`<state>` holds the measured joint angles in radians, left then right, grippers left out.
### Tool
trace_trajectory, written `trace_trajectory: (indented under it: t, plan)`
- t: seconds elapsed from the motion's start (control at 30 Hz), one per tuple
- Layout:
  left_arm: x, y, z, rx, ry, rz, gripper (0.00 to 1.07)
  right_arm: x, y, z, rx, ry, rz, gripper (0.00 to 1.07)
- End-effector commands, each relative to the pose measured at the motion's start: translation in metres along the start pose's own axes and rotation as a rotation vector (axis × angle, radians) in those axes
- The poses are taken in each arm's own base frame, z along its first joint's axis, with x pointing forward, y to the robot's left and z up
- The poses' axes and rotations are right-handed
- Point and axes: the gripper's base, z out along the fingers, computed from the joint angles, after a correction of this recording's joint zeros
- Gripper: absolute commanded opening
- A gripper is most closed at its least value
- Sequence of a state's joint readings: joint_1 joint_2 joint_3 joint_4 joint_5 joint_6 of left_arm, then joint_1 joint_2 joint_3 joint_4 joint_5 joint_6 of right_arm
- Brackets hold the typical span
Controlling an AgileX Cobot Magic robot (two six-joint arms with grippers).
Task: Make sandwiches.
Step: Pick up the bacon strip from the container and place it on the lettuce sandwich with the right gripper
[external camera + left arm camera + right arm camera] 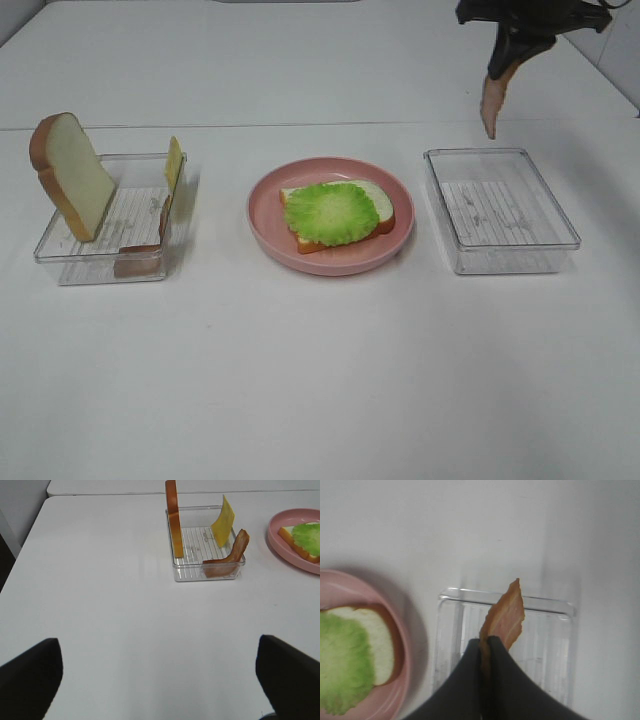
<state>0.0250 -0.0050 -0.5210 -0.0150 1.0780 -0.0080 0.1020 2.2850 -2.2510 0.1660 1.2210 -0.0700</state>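
A pink plate (262, 222) in the middle holds a bread slice (381, 205) with green lettuce (330, 212) on top. My right gripper (508, 62) is high at the back right, shut on a bacon strip (492, 105) that hangs down above the far edge of the right clear bin (500, 210). In the right wrist view the bacon strip (506, 616) sticks out past the closed fingers (470, 680). The left clear bin (110, 215) holds an upright bread slice (72, 175), a yellow cheese slice (174, 163) and another bacon strip (227, 560). My left gripper (160, 672) is open, high over bare table.
The white table (320, 380) stretches wide in front of the plate and bins. The right bin has nothing in it. A table seam runs across behind the bins.
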Motion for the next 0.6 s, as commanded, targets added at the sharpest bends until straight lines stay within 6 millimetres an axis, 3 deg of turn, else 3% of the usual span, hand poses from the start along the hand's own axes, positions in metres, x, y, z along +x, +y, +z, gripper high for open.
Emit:
trace_trajectory:
  t: [0.03,0.07,0.13,0.17,0.2,0.23,0.3,0.37,0.47,0.5,0.57,0.6]
  plan:
    - [0.000,0.000,0.000,-0.002,-0.008,-0.004,0.98,0.011,0.029,-0.002,-0.028,0.109,-0.070,0.00]
    - [0.000,0.000,0.000,-0.002,-0.008,-0.004,0.98,0.013,0.049,0.002,-0.039,0.117,-0.111,0.00]
    - [0.000,0.000,0.000,-0.002,-0.008,-0.004,0.98,0.014,0.058,0.003,-0.044,0.120,-0.133,0.00]
    - [0.000,0.000,0.000,-0.002,-0.008,-0.004,0.98,0.017,0.082,0.006,-0.057,0.127,-0.182,0.00]
    - [0.000,0.000,0.000,-0.002,-0.008,-0.004,0.98,0.017,0.082,0.006,-0.057,0.127,-0.182,0.00]
    - [0.000,0.000,0.000,-0.002,-0.008,-0.004,0.98,0.022,0.106,0.008,-0.071,0.135,-0.231,0.00]
    - [0.000,0.000,0.000,-0.002,-0.008,-0.004,0.98,0.024,0.116,0.008,-0.076,0.137,-0.250,0.00]
    - [0.000,0.000,0.000,-0.002,-0.008,-0.004,0.98,0.036,0.158,0.011,-0.097,0.150,-0.340,0.00]
    - [0.000,0.000,0.000,-0.002,-0.008,-0.004,0.98,0.039,0.168,0.012,-0.102,0.153,-0.360,0.00]
    - [0.000,0.000,0.000,-0.002,-0.008,-0.004,0.98,0.046,0.186,0.013,-0.113,0.159,-0.400,0.00]
    - [0.000,0.000,0.000,-0.002,-0.008,-0.004,0.98,0.049,0.193,0.013,-0.117,0.161,-0.414,0.00]
    - [0.000,0.000,0.000,-0.002,-0.008,-0.004,0.98,0.054,0.206,0.013,-0.124,0.164,-0.441,0.00]
